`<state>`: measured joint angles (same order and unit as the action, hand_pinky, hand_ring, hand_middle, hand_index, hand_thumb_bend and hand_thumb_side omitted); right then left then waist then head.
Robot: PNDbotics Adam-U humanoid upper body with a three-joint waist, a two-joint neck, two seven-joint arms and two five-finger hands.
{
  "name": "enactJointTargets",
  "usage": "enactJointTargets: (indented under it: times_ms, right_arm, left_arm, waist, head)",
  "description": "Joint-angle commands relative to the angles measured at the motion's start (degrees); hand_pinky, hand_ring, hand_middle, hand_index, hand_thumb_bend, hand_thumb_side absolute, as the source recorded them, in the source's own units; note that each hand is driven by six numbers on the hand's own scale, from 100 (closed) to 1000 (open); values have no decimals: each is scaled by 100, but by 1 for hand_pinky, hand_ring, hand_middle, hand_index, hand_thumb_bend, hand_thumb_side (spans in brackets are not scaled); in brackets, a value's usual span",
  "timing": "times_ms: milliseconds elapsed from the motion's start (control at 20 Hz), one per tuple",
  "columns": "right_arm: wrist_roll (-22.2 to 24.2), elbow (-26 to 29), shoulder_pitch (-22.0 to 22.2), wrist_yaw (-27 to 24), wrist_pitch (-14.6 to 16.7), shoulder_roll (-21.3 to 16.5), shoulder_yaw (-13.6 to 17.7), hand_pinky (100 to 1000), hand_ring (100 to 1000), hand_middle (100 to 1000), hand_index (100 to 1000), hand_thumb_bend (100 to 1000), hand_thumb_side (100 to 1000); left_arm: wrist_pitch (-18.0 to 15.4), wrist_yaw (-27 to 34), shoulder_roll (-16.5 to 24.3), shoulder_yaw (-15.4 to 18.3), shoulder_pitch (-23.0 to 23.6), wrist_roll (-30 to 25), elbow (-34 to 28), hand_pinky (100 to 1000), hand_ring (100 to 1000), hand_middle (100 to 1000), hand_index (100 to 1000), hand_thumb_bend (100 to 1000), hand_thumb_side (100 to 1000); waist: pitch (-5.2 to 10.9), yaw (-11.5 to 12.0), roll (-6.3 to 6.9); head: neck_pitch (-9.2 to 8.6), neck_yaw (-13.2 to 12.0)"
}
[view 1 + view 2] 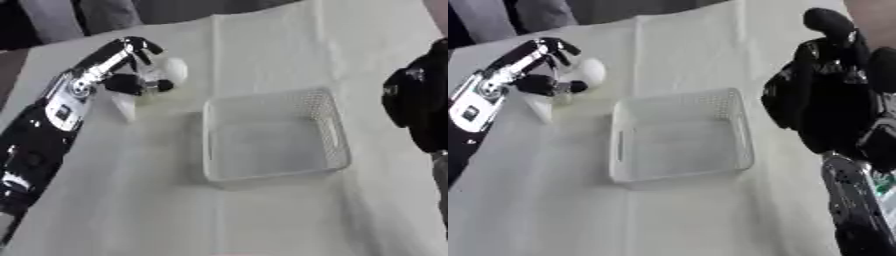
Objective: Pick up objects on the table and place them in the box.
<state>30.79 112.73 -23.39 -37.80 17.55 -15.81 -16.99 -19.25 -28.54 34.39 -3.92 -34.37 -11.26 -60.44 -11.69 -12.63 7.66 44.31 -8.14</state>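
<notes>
My left hand (pixel 112 61) is at the table's far left, fingers and thumb curled round an object, with something white and roundish just beyond the fingertips. A pale, partly see-through piece shows just below the hand; I cannot tell whether it and the white roundish part belong together. To the hand's right, the white perforated box (pixel 262 98) stands with nothing showing inside. At the right edge, beside the box, my black right hand (pixel 826 95) is held up with its fingers relaxed and nothing in it.
A white cloth (pixel 262 220) with fold lines covers the table. The near half of it is bare. The table's far edge runs close behind my left hand, with dark clothing (pixel 52 20) beyond it.
</notes>
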Motion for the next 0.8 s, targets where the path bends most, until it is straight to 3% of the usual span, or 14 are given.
enactJointTargets:
  times_ms: [50, 100, 250, 400, 450, 500, 550, 600, 650, 800]
  right_arm:
    - [33, 82, -99, -30, -3, -85, -14, 100, 195, 354, 868, 100, 820]
    - [35, 82, -103, -33, -4, -88, -17, 100, 194, 354, 868, 100, 820]
    - [44, 77, -107, -39, -14, -95, -27, 100, 192, 354, 868, 100, 818]
    - [50, 71, -107, -43, -26, -103, -34, 100, 191, 354, 869, 100, 817]
    - [51, 68, -106, -45, -31, -106, -36, 100, 188, 354, 869, 100, 816]
    - [52, 67, -105, -46, -36, -107, -36, 100, 186, 354, 869, 100, 816]
    - [54, 65, -101, -43, -39, -110, -34, 100, 184, 354, 870, 100, 815]
    - [56, 64, -100, -40, -41, -111, -33, 100, 183, 354, 870, 100, 815]
    - [56, 61, -94, -35, -43, -113, -30, 100, 181, 354, 870, 100, 814]
    - [57, 57, -93, -15, -44, -114, -24, 100, 178, 354, 871, 100, 814]
  left_arm:
    - [-103, -158, 156, -142, 60, -353, 216, 567, 704, 770, 854, 889, 638]
    - [-165, -245, 218, -186, 62, -611, 222, 605, 734, 798, 885, 1000, 554]
    - [-289, -502, 418, -284, 49, -1860, 189, 644, 750, 805, 922, 1000, 468]
    - [-223, -807, 555, -256, 11, -2828, -6, 640, 717, 779, 901, 1000, 438]
    - [-189, -929, 584, -232, -1, -2966, -117, 483, 573, 667, 781, 982, 409]
    - [-152, -1042, 592, -203, -4, -2998, -234, 327, 487, 551, 658, 637, 278]
    - [-69, -1160, 601, -123, -16, -2758, -404, 103, 354, 397, 463, 239, 100]
    - [21, -1309, 601, -96, 5, -2402, -558, 100, 283, 316, 384, 130, 100]
    - [119, -1474, 602, -2, -13, -1819, -801, 100, 100, 125, 201, 100, 100]
    - [313, -1898, 551, -32, 96, 48, -1125, 100, 100, 100, 167, 100, 100]
  waist:
    - [40, -22, -25]
    - [40, -28, -20]
    - [42, -40, -1]
    - [42, -38, 13]
    - [40, -33, 16]
    - [39, -27, 16]
    - [37, -17, 15]
    - [35, -16, 16]
    - [32, -8, 14]
    - [20, -18, 10]
  head:
    - [-19, -50]
    - [-19, -50]
    - [-19, -53]
    - [-19, -49]
    - [-19, -47]
    - [-19, -45]
    - [-19, -39]
    - [-19, -40]
    - [-19, -33]
    - [-19, -30]
